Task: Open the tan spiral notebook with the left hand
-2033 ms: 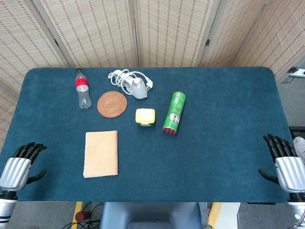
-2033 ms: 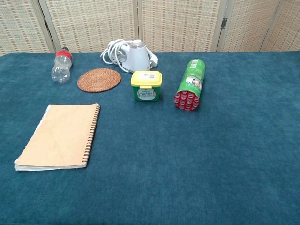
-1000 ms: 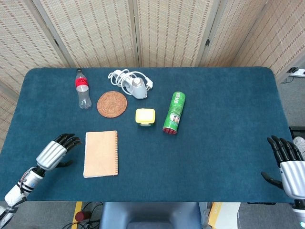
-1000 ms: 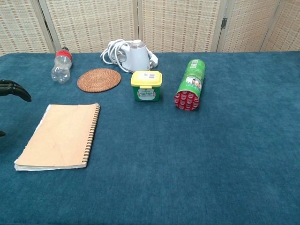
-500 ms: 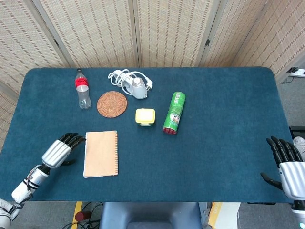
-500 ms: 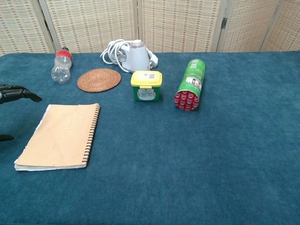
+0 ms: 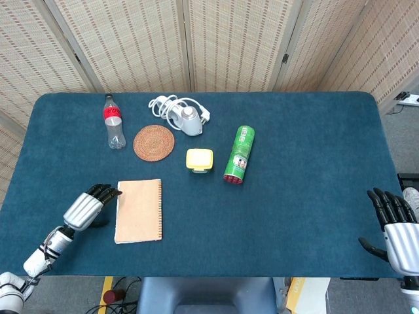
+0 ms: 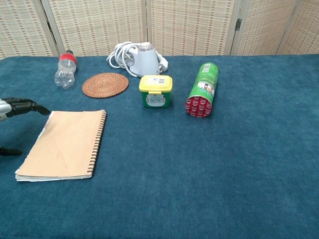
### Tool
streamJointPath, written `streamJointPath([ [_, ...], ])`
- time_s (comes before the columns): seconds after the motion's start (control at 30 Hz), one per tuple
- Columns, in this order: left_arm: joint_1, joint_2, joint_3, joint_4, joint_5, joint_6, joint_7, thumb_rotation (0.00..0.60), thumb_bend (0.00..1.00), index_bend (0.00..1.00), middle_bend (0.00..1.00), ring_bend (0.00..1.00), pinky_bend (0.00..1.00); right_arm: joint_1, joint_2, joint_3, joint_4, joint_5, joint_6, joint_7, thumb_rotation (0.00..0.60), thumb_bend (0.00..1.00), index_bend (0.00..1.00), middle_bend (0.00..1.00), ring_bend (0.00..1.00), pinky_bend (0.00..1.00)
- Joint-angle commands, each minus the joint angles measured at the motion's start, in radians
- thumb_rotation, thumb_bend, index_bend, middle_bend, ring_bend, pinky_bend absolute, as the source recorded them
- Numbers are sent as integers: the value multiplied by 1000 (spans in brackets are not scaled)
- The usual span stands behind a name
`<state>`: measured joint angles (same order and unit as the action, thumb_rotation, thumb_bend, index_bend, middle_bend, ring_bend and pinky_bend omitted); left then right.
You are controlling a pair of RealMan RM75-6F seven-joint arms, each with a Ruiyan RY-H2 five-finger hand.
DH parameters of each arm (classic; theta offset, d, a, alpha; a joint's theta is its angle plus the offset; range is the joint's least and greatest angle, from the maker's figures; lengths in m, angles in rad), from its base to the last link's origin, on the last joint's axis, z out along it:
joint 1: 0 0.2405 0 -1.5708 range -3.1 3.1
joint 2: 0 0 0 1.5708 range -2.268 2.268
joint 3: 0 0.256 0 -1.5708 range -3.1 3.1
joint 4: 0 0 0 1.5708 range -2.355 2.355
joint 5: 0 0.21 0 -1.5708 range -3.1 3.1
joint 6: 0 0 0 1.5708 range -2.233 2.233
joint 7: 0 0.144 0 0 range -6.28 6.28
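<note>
The tan spiral notebook (image 7: 138, 210) lies closed and flat on the blue table, its wire spine on the right side; the chest view shows the notebook (image 8: 66, 144) at the lower left. My left hand (image 7: 88, 206) hovers open just left of the notebook's left edge, fingers (image 8: 27, 107) stretched toward its far left corner, holding nothing. I cannot tell whether they touch the cover. My right hand (image 7: 396, 227) stays open at the table's front right corner, far from the notebook.
A clear bottle with a red label (image 7: 113, 122), a woven round coaster (image 7: 154, 142), a white device with a coiled cord (image 7: 182, 114), a yellow-lidded tub (image 7: 199, 159) and a lying green can (image 7: 239, 154) sit behind the notebook.
My left hand has come down from the front left corner and moved right, ending beside the notebook's left edge. The right hand has barely shifted. The notebook has not moved.
</note>
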<state>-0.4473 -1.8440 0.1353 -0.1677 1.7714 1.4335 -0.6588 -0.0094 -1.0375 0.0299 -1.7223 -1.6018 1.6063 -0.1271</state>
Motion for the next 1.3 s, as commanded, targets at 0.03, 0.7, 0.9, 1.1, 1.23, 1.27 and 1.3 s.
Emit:
streamJointPath([
  [0.03,-3,-14,3,-1,-3,16,-13,600,171,188,235,170,220,-2,0,0,-1,0,3,-2,600,164,0,90,75,106],
  [0.7,-49,-89,7,14,-29,20,-86,600,171,218,235,170,220,-12,-5,6,-1,9,9,-3,600,164,0,90,75,106],
  [0.9,-61,-108,7,15,-36,17,-95,600,173,230,235,170,220,-13,-7,7,-2,13,6,-4,600,165,0,90,75,106],
  [1.1,-71,-135,1,16,-48,6,-106,600,298,243,235,170,221,-11,-11,7,1,12,2,0,600,164,0,90,75,106],
  [1.23,-79,-149,-1,17,-52,5,-107,600,349,258,235,170,221,-13,-11,9,3,15,5,4,600,164,0,90,75,106],
  [1.27,-82,-152,-2,16,-54,4,-108,600,359,264,235,170,221,-13,-12,9,3,15,4,5,600,164,0,90,75,106],
  [1.3,-85,-156,-4,15,-57,2,-108,600,364,269,235,170,221,-13,-13,8,5,15,4,8,600,165,0,90,75,106],
])
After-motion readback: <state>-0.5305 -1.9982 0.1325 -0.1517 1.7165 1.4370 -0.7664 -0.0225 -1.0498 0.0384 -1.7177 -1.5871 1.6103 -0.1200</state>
